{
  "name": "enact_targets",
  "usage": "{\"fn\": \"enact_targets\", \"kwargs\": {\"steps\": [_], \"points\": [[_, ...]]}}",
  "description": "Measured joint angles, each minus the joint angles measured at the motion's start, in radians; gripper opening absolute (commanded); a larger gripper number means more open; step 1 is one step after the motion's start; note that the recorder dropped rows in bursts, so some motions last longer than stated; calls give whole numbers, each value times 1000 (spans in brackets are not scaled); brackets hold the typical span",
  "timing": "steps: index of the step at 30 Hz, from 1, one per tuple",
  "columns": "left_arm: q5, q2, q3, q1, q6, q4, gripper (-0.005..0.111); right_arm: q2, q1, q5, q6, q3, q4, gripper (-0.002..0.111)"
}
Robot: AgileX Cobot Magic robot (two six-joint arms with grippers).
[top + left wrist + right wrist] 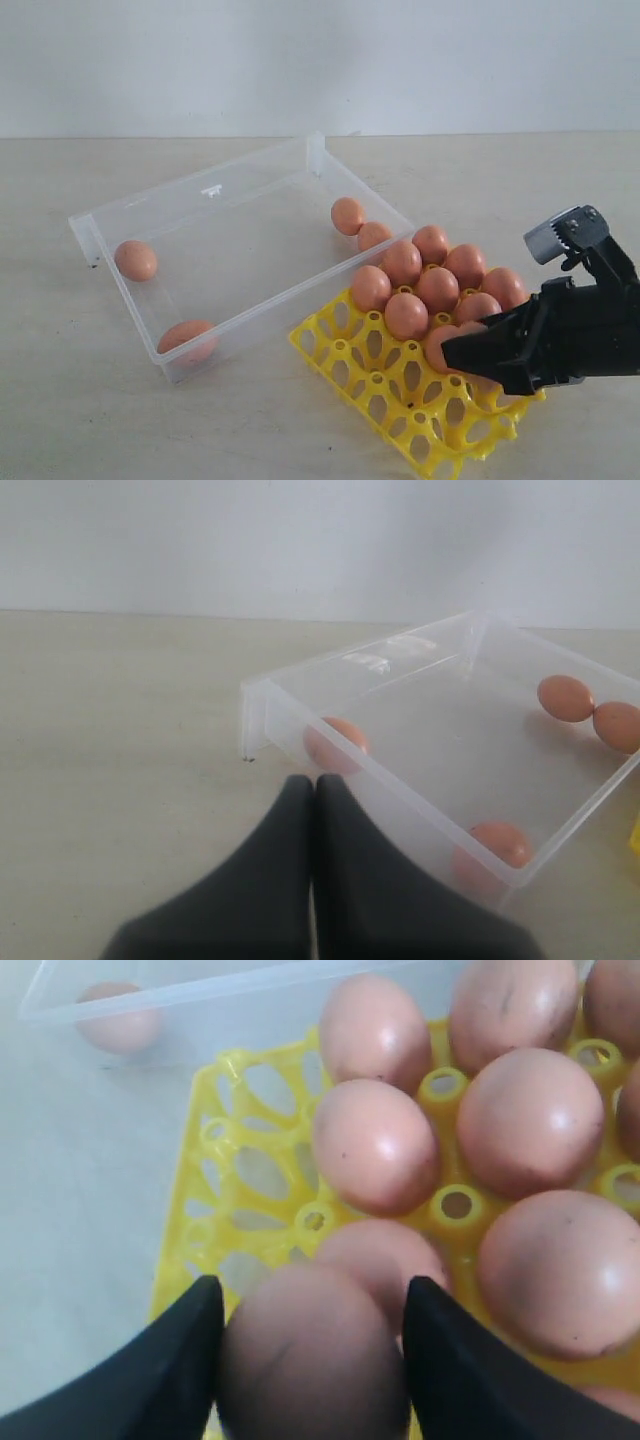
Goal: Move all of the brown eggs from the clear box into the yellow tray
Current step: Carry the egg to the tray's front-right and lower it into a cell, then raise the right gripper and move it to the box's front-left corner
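Note:
My right gripper is opening around a brown egg over the yellow tray at the near side of the filled cups. In the exterior view that gripper hangs over the tray, where several brown eggs sit at the far end. The clear box holds an egg on the left, one in the near corner and two at the far right. My left gripper is shut and empty, raised clear of the box.
The tray's near cups stand open, close to the table's front edge. Bare tabletop lies left of the box. A white wall closes the back. The left arm does not show in the exterior view.

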State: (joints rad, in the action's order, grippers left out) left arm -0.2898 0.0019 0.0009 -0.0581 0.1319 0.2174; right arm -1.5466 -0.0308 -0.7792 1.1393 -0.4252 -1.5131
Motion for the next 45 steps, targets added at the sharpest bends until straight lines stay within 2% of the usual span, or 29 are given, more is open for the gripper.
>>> {"fn": "enact_targets", "kwargs": {"steps": [11,12,18,23,27,28,29,30,31,32,33,34,35,36,37,38,39,41,43,45], "points": [[-2,0,0,0,0,0,-4,-2,0,-1,24,-37,4,52],[-3,0,0,0,0,0,-4,-2,0,-14,34,-47,6,49],[-6,0,0,0,0,0,-4,18,0,-128,51,-116,5,-1],[-6,0,0,0,0,0,-4,91,-36,-166,76,-227,6,0],[-6,0,0,0,0,0,-4,141,-181,-89,85,-370,8,0],[-6,0,0,0,0,0,-4,150,-303,6,87,-443,8,0],[-6,0,0,0,0,0,-4,150,-373,83,87,-482,8,0],[-6,0,0,0,0,0,-4,147,-512,293,63,-549,-3,0],[-6,0,0,0,0,0,-4,135,-593,427,41,-583,-16,0],[-6,0,0,0,0,0,-4,91,-732,693,-17,-648,-29,0],[-6,0,0,0,0,0,-4,56,-797,838,-47,-682,-28,0],[-6,0,0,0,0,0,-4,-21,-879,1040,-122,-747,31,0],[-6,0,0,0,0,0,-4,-66,-906,1106,-188,-788,114,0],[-6,0,0,0,0,0,-4,-145,-920,1182,-383,-873,407,0],[-6,0,0,0,0,0,-4,-232,-916,1269,-667,-980,771,0],[-6,0,0,0,0,0,-4,-277,-906,1348,-837,-1052,979,0],[-6,0,0,0,0,0,-4,-366,-880,1534,-1111,-1217,1307,0],[-6,0,0,0,0,0,-4,-514,-832,1787,-1281,-1456,1641,0],[-6,0,0,0,0,0,-4,-653,-803,1858,-1310,-1660,1764,0],[-6,0,0,0,0,0,-4,-718,-789,1827,-1284,-1767,1796,1]]}}
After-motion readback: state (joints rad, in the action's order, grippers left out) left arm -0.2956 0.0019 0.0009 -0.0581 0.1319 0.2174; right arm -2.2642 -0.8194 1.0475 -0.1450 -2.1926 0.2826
